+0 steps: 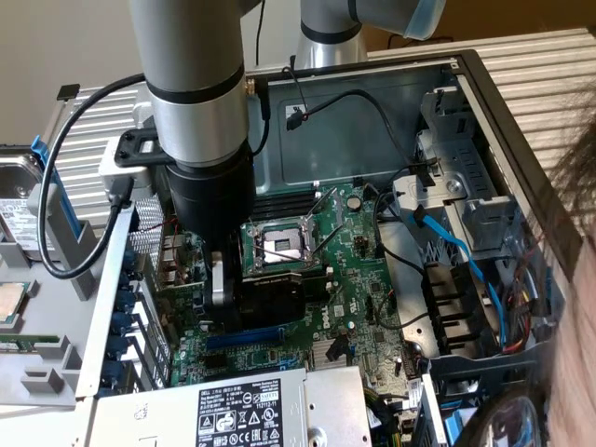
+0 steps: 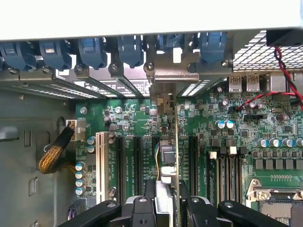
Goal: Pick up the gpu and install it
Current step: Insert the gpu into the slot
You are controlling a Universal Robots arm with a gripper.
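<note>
Inside an open computer case, my gripper [image 1: 228, 289] hangs low over the green motherboard [image 1: 349, 307]. It is shut on the gpu [image 1: 270, 284], whose black heatsink block shows beside the silver finger. In the wrist view the gpu [image 2: 169, 156] stands edge-on between the black fingers [image 2: 142, 208], upright and in line with the black expansion slots [image 2: 137, 161]. Its metal bracket [image 2: 163, 90] reaches the rear slot openings of the case. Whether the card's edge sits in a slot, I cannot tell.
The CPU socket [image 1: 279, 244] with its raised lever lies just beyond the card. A grey power supply [image 1: 242, 410] borders the board in front. Blue retention clips [image 2: 90, 49] line the rear wall. Drive cages and blue cables [image 1: 466, 265] fill the exterior view's right.
</note>
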